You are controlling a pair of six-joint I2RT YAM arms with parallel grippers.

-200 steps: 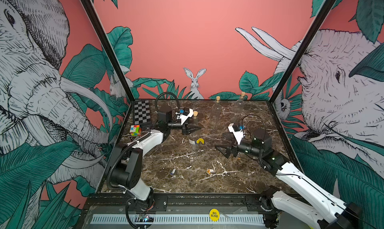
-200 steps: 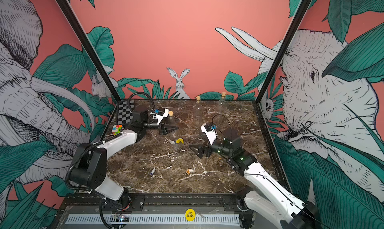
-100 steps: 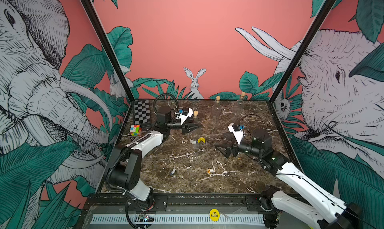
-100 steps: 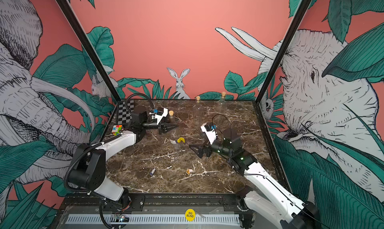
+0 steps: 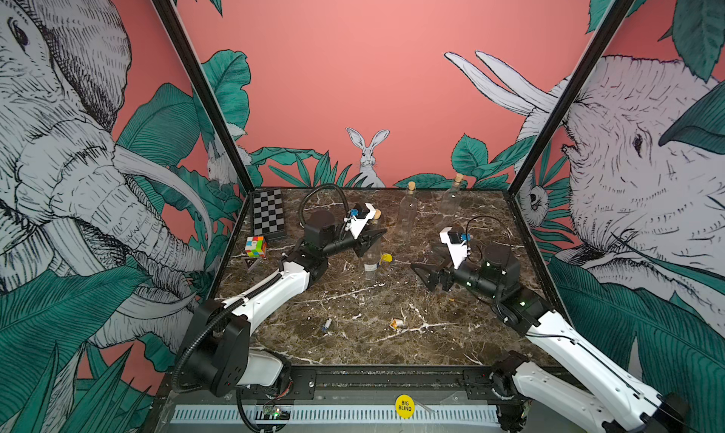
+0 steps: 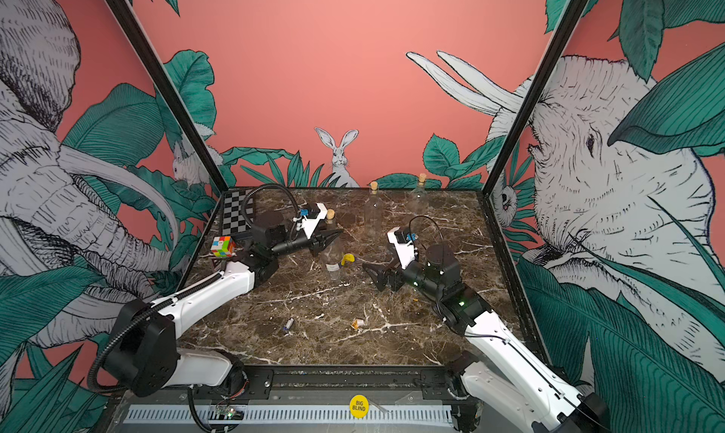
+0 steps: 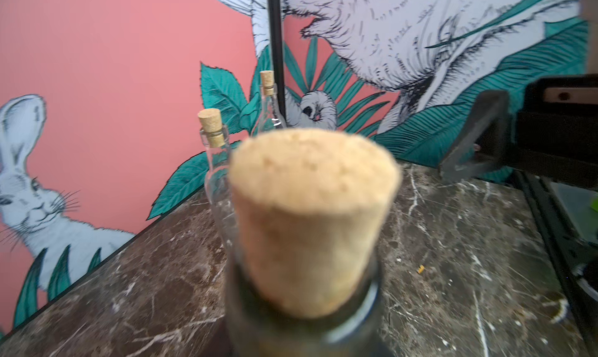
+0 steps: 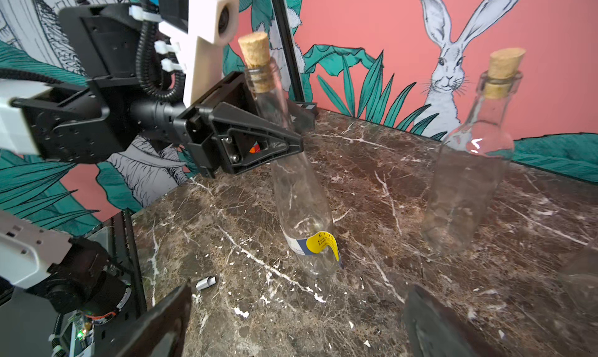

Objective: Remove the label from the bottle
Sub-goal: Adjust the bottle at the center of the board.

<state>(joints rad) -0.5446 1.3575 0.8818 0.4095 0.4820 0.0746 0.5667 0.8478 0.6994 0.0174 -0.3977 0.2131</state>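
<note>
Marble table (image 5: 353, 344) bears bottle (image 5: 371, 256), neck clamped in left jaws.

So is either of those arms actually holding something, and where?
Yes. The left gripper clamps the labelled bottle by its neck, just below the cork. The right gripper is open and empty.

Jaws of the left gripper (image 5: 376, 237) sit at the neck of the corked bottle (image 5: 371, 259), standing on the counter (image 5: 353, 352). A yellow label (image 5: 386, 258) curls off its lower side. The right gripper (image 5: 423, 274), jaws wide apart, is near, not touching. Two spare bottles (image 5: 407, 215) at the back.
</note>
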